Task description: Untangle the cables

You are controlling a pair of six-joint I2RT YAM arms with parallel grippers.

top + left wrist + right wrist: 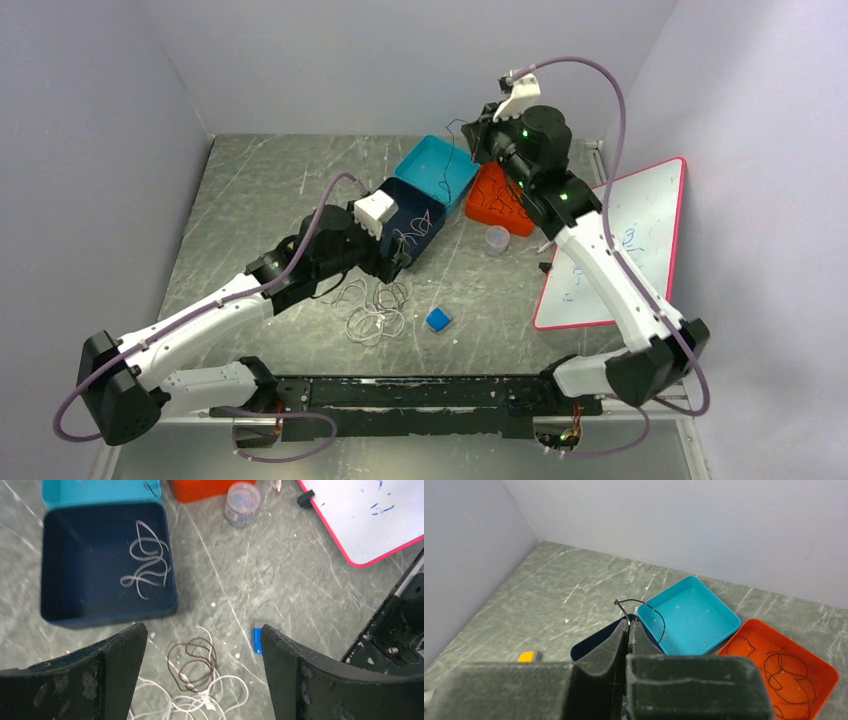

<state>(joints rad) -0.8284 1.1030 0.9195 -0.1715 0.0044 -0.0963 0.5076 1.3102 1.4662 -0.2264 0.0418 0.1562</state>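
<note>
A tangle of whitish cables [375,312] lies on the table in front of the dark blue box [420,200]. In the left wrist view a dark wiry loop [194,665] rests on the white cables [220,695]. My left gripper [202,630] hangs open high over the table by the dark blue box, nothing between its fingers. One whitish cable [147,562] lies inside the dark blue box [107,615]. My right gripper [629,623] is shut on a thin black cable [662,621], raised over the teal tray [694,615]. Black cables [784,675] lie in the orange tray [824,670].
A whiteboard [620,240] with a pink edge lies at the right. A small clear cup [497,240] stands near the orange tray [497,200]. A small blue block [438,319] sits right of the tangle. Grey walls close in the table on three sides.
</note>
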